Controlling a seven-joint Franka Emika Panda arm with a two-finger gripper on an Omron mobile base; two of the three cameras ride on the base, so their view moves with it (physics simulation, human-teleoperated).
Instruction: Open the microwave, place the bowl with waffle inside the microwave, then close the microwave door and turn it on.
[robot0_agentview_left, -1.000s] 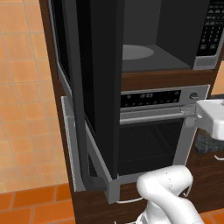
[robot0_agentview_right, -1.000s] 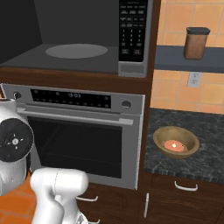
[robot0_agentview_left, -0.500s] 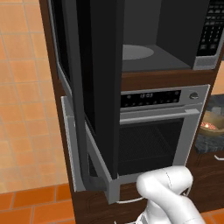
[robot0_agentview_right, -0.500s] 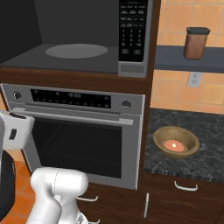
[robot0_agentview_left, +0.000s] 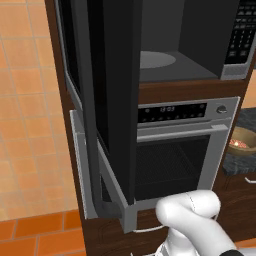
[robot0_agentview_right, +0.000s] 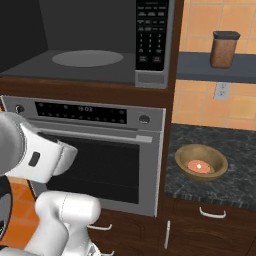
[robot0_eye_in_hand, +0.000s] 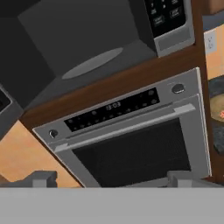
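The microwave stands open, its grey inside and round turntable bare. The microwave door, a tall black panel, is swung out to the left toward the base. On the dark counter to the right of the oven sits the brown bowl with the waffle in it, also at the right edge in the hand view. My gripper is open with nothing between its tips. It faces the oven front from a distance, below the microwave's opening and apart from the bowl.
A silver oven with a horizontal bar handle sits under the microwave. The black keypad is on the microwave's right side. A brown jar stands on a shelf above the counter. My arm's white links rise at the left.
The hand has left the right edge of the left base view, and the arm's white link has swung in larger at the left of the right base view. Door and bowl have not moved.
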